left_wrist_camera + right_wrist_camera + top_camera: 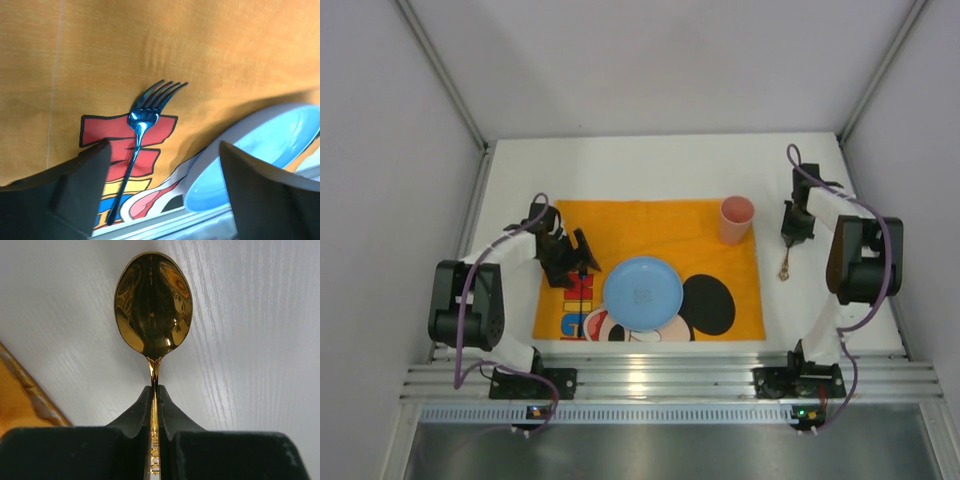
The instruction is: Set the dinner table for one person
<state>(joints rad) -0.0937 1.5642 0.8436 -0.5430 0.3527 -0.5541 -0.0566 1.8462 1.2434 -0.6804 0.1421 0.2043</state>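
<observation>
Jaws spread on our left gripper [165, 145] above a blue fork [145, 117] lying on the orange cloth [150, 40] by the blue plate [642, 292], we pinch a gold spoon [152, 305] in our right gripper [156, 390] over the white table [250, 340], cloth lettering unreadable.

I see coloured block letters [570, 306] printed on the orange cloth [650, 225], but can't read them; engraving on the spoon [153, 305] handle is illegible.

cloth [650, 225]: orange, cartoon-mouse print, lay flat | plate [642, 291]: blue, sat on cloth's near middle | cup [736, 220]: pink, upright at cloth's far right corner | fork [140, 119]: blue, lay on cloth left of plate | spoon [153, 305]: gold, was right of cloth
</observation>
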